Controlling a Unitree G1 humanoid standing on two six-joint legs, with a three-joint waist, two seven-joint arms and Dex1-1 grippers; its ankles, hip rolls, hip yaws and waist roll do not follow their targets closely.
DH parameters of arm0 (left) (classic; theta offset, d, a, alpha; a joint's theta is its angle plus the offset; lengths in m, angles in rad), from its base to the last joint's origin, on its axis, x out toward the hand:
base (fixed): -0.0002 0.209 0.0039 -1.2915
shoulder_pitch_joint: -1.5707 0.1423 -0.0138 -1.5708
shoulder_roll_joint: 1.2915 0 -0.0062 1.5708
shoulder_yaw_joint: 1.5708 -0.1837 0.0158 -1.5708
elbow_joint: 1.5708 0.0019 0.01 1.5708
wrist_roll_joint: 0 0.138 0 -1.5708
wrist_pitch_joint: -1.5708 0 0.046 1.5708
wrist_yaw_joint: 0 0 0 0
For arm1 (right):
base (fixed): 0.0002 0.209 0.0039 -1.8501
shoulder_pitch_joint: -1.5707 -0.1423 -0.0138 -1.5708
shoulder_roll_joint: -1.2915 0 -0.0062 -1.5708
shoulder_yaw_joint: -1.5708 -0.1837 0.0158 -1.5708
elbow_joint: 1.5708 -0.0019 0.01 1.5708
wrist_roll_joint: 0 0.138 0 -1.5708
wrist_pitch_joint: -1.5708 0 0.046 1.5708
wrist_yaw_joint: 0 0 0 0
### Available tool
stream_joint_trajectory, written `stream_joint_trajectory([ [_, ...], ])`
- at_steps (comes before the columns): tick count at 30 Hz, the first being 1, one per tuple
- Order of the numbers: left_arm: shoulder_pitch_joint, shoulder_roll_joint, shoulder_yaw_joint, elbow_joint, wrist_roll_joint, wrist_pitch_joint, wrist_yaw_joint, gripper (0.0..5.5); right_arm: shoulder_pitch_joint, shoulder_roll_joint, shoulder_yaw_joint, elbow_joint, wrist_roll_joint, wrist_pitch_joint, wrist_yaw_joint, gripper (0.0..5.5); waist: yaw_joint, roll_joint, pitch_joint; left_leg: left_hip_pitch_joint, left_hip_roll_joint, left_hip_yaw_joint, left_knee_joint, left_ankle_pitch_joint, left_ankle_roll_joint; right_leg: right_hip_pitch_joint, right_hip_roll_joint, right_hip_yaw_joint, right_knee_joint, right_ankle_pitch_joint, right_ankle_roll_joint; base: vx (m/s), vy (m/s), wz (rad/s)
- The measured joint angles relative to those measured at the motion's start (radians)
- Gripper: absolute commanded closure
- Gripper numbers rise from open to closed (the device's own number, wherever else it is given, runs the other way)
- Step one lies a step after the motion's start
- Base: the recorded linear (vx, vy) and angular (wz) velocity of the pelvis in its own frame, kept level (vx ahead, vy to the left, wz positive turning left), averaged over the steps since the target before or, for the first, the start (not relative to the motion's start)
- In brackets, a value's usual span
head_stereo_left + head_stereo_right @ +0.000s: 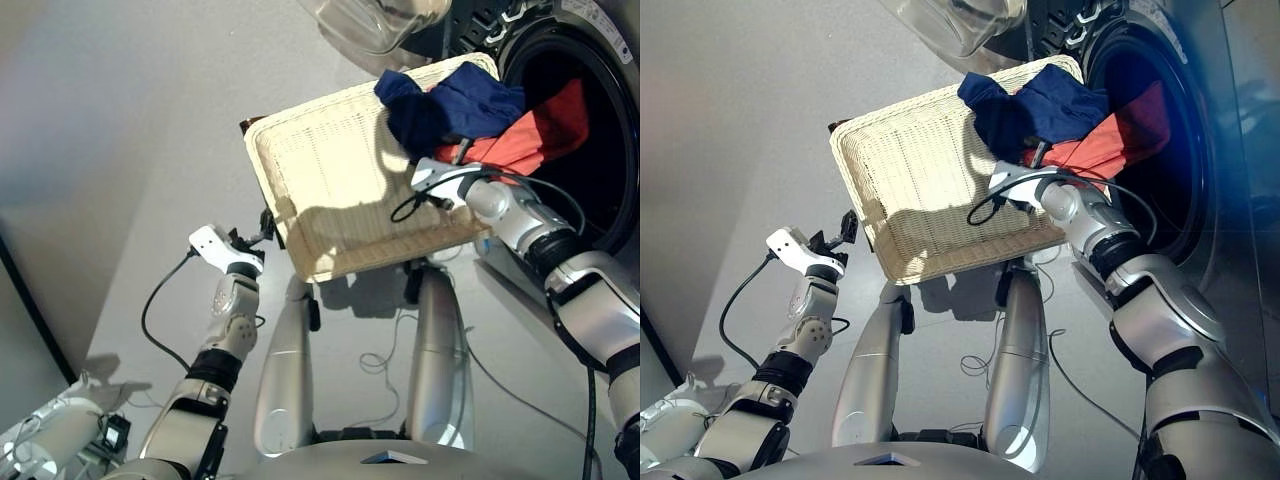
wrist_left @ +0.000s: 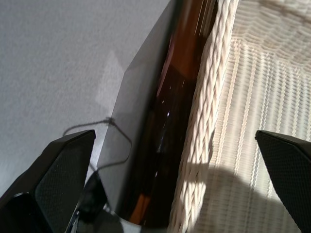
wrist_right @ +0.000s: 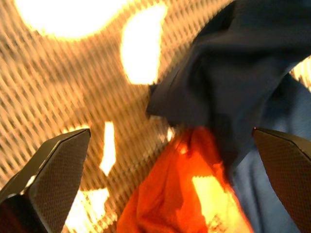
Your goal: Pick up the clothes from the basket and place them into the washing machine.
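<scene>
On the left, our left claw (image 1: 262,236) sits just beside the near-left edge of the basket (image 1: 330,170), its two black fingers (image 2: 58,179) spread wide apart and holding nothing; the wrist view looks along the woven rim with a dark brown support showing under it. The basket is a shallow cream wicker tray, mostly bare over its left and middle part, lit by a bright patch of light.

Moving right, the clothes are heaped in the far-right corner of the basket, next to the washing machine (image 1: 600,120). The navy garment (image 1: 450,105) lies on top, and the coral red garment (image 1: 540,135) lies under it and spills over the rim toward the dark drum hole. We cannot pick out a black garment. Our right claw (image 1: 458,152) hovers just at the near edge of this heap, fingers (image 3: 58,174) wide apart, closed on nothing, with navy and red cloth between and ahead of them.

We judge the garments light, limp and easy to bunch; they will drape and may drag one another along. A pinch on a raised fold of the navy piece looks the surest hold, taken shallow so the fingers do not catch the wicker.

The floor around is plain pale grey, a cable trails below us, and the open glass door (image 1: 375,20) hangs above the basket's far edge.
</scene>
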Motion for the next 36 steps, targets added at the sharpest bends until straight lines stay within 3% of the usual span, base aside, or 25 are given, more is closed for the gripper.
stream_joint_trajectory([
  [7, -0.003, 0.003, -0.006, 0.012, 0.001, 0.000, 0.035, 0.00, -0.090, 0.017, -0.052, 0.261, -0.045, 0.031, -0.088, 0.00, 0.039, 0.001, 0.000, -0.065, -0.017, -0.010, 0.018, 0.005, -0.008, -0.073, -0.016, 0.003, 0.051, -0.006, -0.008, 0.000, 0.000, 0.000],
  [8, -0.004, 0.004, -0.010, 0.016, 0.001, 0.000, 0.037, 0.00, -0.102, 0.016, -0.070, 0.303, -0.051, 0.031, -0.097, 0.00, 0.042, 0.001, 0.000, -0.069, -0.020, -0.015, 0.022, 0.004, -0.008, -0.079, -0.019, 0.002, 0.062, -0.020, 0.002, 0.020, 0.012, 0.237],
  [9, -0.004, 0.005, -0.011, 0.018, 0.002, 0.000, 0.041, 0.00, -0.117, 0.016, -0.075, 0.337, -0.051, 0.048, -0.106, 0.00, 0.043, 0.002, 0.000, -0.073, -0.025, -0.023, 0.024, 0.005, -0.011, -0.084, -0.030, 0.002, 0.073, -0.024, -0.011, 0.099, -0.001, 0.256],
  [12, -0.004, 0.008, -0.018, 0.017, 0.003, 0.000, 0.046, 0.00, -0.157, 0.001, -0.109, 0.398, -0.051, 0.064, -0.133, 0.00, 0.063, 0.004, 0.002, -0.084, -0.032, -0.028, 0.035, 0.001, -0.015, -0.097, -0.036, 0.005, 0.096, -0.040, -0.005, 0.063, -0.008, 0.116],
  [21, -0.003, 0.008, -0.029, -0.008, 0.024, 0.009, 0.043, 0.00, -0.191, -0.022, -0.162, 0.417, -0.050, 0.085, -0.178, 0.00, 0.067, 0.035, 0.018, -0.102, -0.037, -0.028, 0.045, 0.003, -0.013, -0.116, -0.046, 0.007, 0.109, -0.041, -0.006, 0.000, 0.000, 0.000],
  [22, -0.004, 0.007, -0.030, -0.013, 0.024, 0.010, 0.043, 0.00, -0.191, -0.019, -0.162, 0.417, -0.049, 0.086, -0.178, 1.75, 0.067, 0.035, 0.018, -0.102, -0.037, -0.028, 0.045, 0.003, -0.013, -0.117, -0.046, 0.007, 0.110, -0.041, -0.006, 0.000, 0.000, 0.000],
  [23, -0.004, 0.007, -0.030, -0.016, 0.024, 0.009, 0.042, 0.00, -0.192, -0.016, -0.168, 0.417, -0.047, 0.087, -0.178, 5.50, 0.067, 0.036, 0.018, -0.102, -0.037, -0.028, 0.046, 0.003, -0.013, -0.116, -0.046, 0.007, 0.110, -0.041, -0.006, 0.000, 0.000, 0.000],
  [29, -0.005, 0.006, -0.038, -0.016, 0.026, 0.009, 0.042, 0.00, -0.193, -0.002, -0.213, 0.416, -0.012, 0.086, -0.193, 5.50, 0.066, 0.036, 0.018, -0.102, -0.036, -0.028, 0.050, 0.003, -0.014, -0.117, -0.045, 0.008, 0.112, -0.041, -0.007, 0.000, 0.000, 0.000],
  [31, -0.005, 0.005, -0.038, -0.017, 0.040, 0.009, 0.043, 0.00, -0.193, -0.003, -0.234, 0.415, -0.004, 0.085, -0.215, 5.50, 0.066, 0.036, 0.018, -0.101, -0.036, -0.028, 0.053, 0.003, -0.023, -0.115, -0.046, 0.008, 0.114, -0.038, -0.014, -0.101, 0.032, -0.015],
  [36, -0.001, 0.007, -0.030, -0.028, 0.063, 0.008, 0.048, 0.00, -0.192, -0.013, -0.355, 0.375, 0.059, 0.085, -0.295, 5.50, 0.065, 0.038, 0.019, -0.100, -0.037, -0.025, 0.052, 0.005, -0.025, -0.114, -0.045, 0.010, 0.109, -0.038, -0.012, -0.021, 0.006, 0.000],
])
